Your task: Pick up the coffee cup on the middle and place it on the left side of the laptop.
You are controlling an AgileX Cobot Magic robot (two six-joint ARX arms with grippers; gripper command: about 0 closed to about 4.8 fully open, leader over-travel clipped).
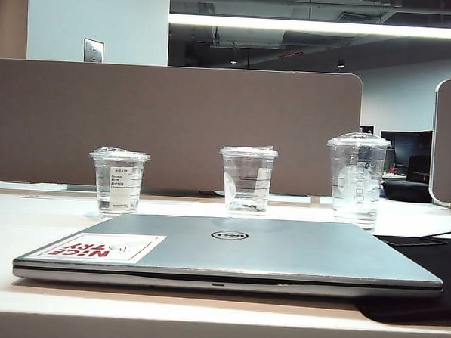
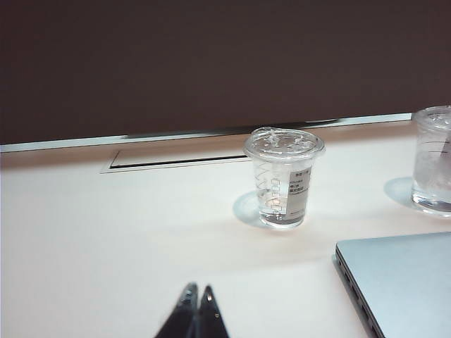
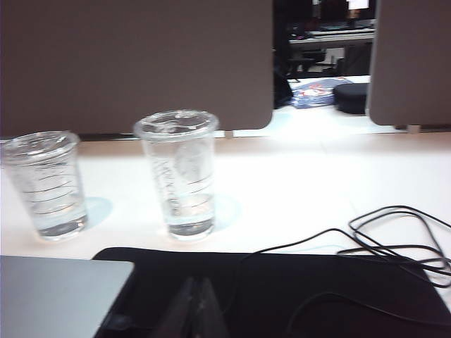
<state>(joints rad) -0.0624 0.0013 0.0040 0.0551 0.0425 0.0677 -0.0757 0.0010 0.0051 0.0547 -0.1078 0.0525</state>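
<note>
Untouched, the lined clear plastic coffee cup (image 1: 247,181) stands mid-bench behind the closed silver-grey Dell laptop (image 1: 229,252).
Left gripper (image 2: 196,296) and right gripper (image 3: 195,292) — both clenched, empty — hang low over the near bench.

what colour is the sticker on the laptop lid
Red and white, with red "NICE TRY" lettering on the sticker, at the corner of the silver-grey laptop lid. Best seen in the exterior view.

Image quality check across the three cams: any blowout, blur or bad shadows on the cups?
Exterior view: ceiling strip light glares, but the coffee cup and laptop look sharp. Left wrist view: even light, soft shadow beside the labelled cup, left hand dark, fingers together. Right wrist view: table blown out white, the right hand blurred against the black mat.
</note>
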